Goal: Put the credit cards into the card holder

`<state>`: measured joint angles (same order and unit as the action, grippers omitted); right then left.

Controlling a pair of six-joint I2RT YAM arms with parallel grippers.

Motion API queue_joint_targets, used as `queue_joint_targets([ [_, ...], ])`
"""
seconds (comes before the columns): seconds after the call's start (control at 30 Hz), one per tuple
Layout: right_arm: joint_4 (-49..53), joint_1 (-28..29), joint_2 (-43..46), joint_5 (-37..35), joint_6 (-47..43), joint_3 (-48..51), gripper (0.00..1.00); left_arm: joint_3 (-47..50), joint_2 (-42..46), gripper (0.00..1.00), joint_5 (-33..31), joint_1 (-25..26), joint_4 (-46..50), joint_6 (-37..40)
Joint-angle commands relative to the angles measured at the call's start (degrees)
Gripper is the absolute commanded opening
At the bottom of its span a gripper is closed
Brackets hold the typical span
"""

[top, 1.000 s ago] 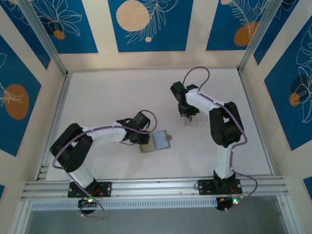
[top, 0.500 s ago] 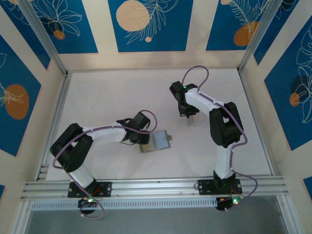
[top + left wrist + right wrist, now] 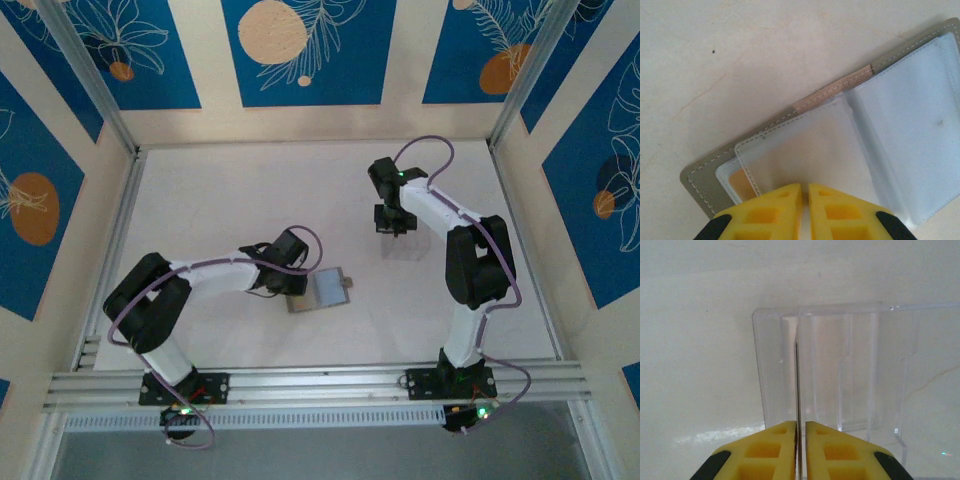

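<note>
Wht table (image 3: 250, 200), blue/cream walls (image 3: 345, 70)

Getting bright, flat overhead light in the top view, washing out the white table (image 3: 250, 200) a bit. Throwing only soft, faint shadows beside the left arm (image 3: 210, 272) and right arm (image 3: 480, 265). Looking kinda low-res up there too, with the frame posts (image 3: 85, 75) leaning outward toward the corners. Going a bit soft on the yellow fingers (image 3: 770, 210) right at the left wrist lens, while holding the card holder (image 3: 715, 175) stitching fairly crisp and picking up a milky sheen off its plastic sleeves. Catching thin glare lines along the clear acrylic stand (image 3: 840, 365) edges.
</note>
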<state>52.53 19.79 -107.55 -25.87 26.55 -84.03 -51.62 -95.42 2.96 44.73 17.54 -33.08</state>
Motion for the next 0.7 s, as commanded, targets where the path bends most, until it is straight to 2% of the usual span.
queue_joint_targets([
  [0.0, -1.6, -0.7, 1.7, 6.1, 0.5, 1.5, 0.16, 2.5, -3.5, 0.12, 1.1, 0.8, 5.0, -0.6],
  [0.33, -3.2, -3.0, 2.9, 11.2, 0.7, 3.1, 0.12, 2.4, -3.7, 0.12, 1.3, 0.8, 4.9, -0.6],
  [0.67, -2.0, -2.5, 3.7, 7.0, 0.7, 2.7, 0.01, 2.2, -3.7, 0.12, 1.3, 0.8, 5.1, -0.6],
])
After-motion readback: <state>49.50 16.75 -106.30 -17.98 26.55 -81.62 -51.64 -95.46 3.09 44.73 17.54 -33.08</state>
